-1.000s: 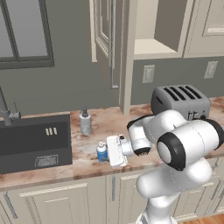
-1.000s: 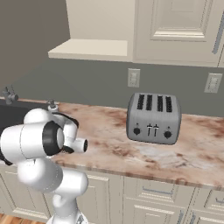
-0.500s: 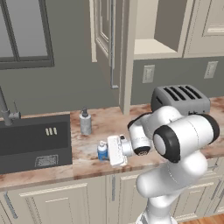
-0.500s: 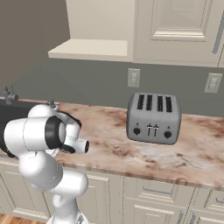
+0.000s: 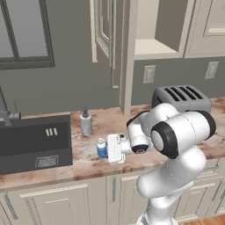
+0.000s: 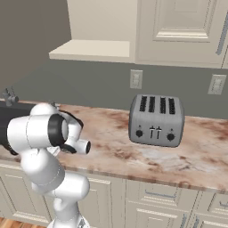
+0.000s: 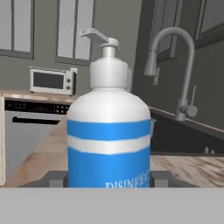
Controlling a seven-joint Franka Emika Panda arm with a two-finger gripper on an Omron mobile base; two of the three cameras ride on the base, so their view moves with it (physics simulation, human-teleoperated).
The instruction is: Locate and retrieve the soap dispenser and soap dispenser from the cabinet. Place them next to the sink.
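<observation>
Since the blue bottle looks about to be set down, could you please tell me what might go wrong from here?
1. The pincer is shut on the blue soap dispenser close to the counter's front edge; released carelessly, it could tip off.
2. The sink lies just to the side, so a nudge that way might drop the bottle into the basin.
3. The grey soap dispenser stands nearby; a wide swing of the arm could knock it over.

blue soap dispenser (image 7: 109,144) (white pump) upright before the faucet (image 7: 175,65).
</observation>
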